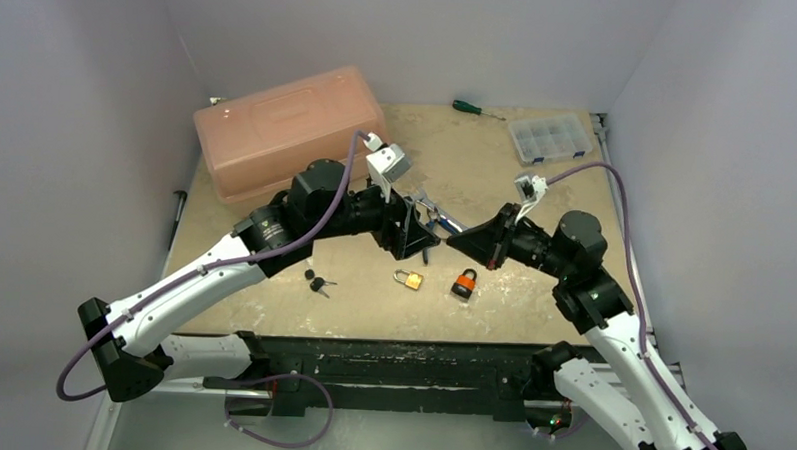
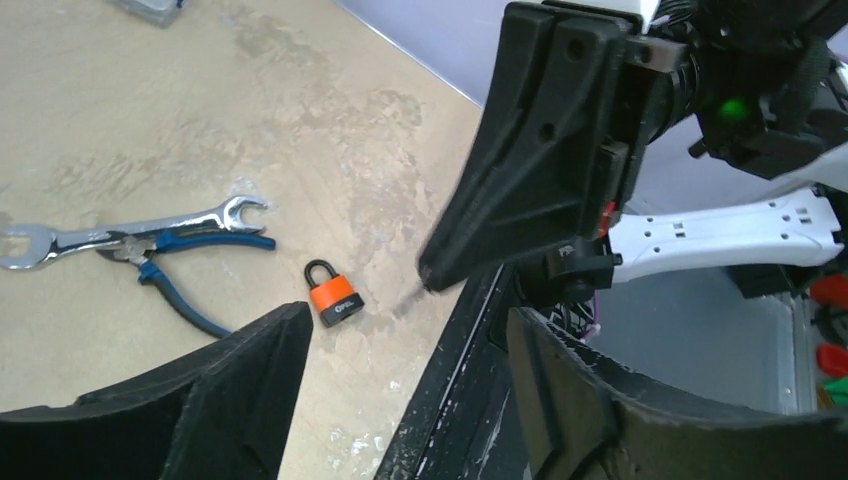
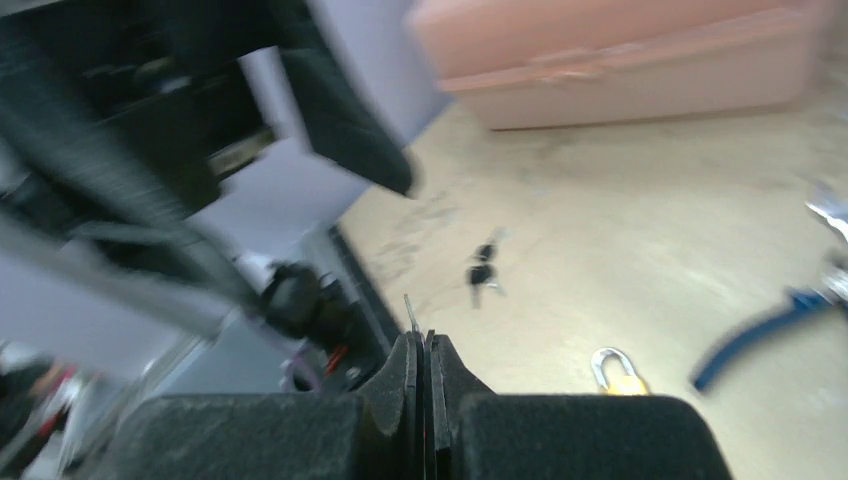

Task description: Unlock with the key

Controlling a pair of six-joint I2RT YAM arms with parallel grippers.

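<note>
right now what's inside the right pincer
The right pincer is shut on a thin metal sliver, likely a key blade, poking out past its tip. The rest is covered by the fingers, so its head cannot be seen.

From high above and behind the near edge, looking down over the whole table (image 1: 477, 168). From the left wrist, low and close, facing right past the orange padlock (image 2: 336, 300). From the right wrist, low, close, blurred, facing left toward the pink box (image 3: 640, 55). Shared by both wrist views: the blue-handled pliers (image 2: 220, 241), mid-table; everything within the top view.
</note>
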